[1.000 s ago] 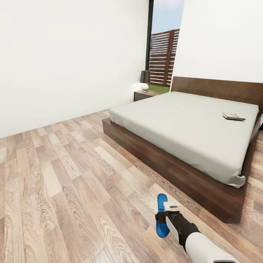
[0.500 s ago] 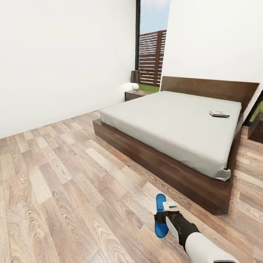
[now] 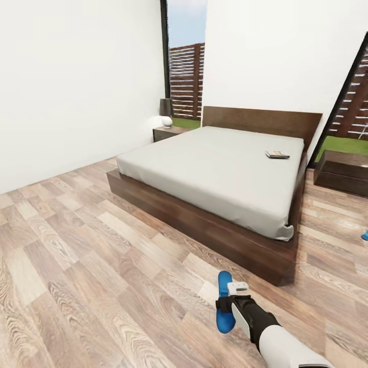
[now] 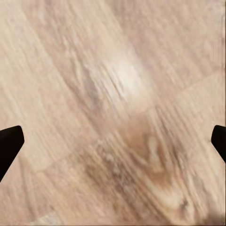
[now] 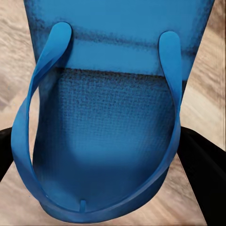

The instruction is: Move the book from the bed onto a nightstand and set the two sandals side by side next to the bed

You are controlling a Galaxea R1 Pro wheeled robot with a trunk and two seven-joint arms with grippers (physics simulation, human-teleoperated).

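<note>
Wood-plank floor (image 3: 76, 266) throughout, pale walls, and a tall window (image 3: 186, 76) onto a slatted fence behind the bed. The bed (image 3: 214, 168) stands ahead of the right claw and well apart from it, its dark frame low and its grey mattress flat. The book (image 3: 277, 154) lies on the mattress toward the headboard, far beyond the claw. A nightstand (image 3: 168, 133) with a small round lamp sits at the far left corner of the bed; a second dark cabinet (image 3: 341, 173) stands past the bed's right side.

Right claw (image 3: 225, 301): closed across one blue sandal (image 3: 223, 301), gripping it at mid-length and holding it above the floor; in the wrist view its black fingers (image 5: 202, 174) flank the sole on both sides. A sliver of blue (image 3: 365, 235) at the right edge, well off to the claw's right, is probably the other sandal.

Left claw (image 4: 113, 141): jaws spread wide, nothing between them, bare planks beneath.
</note>
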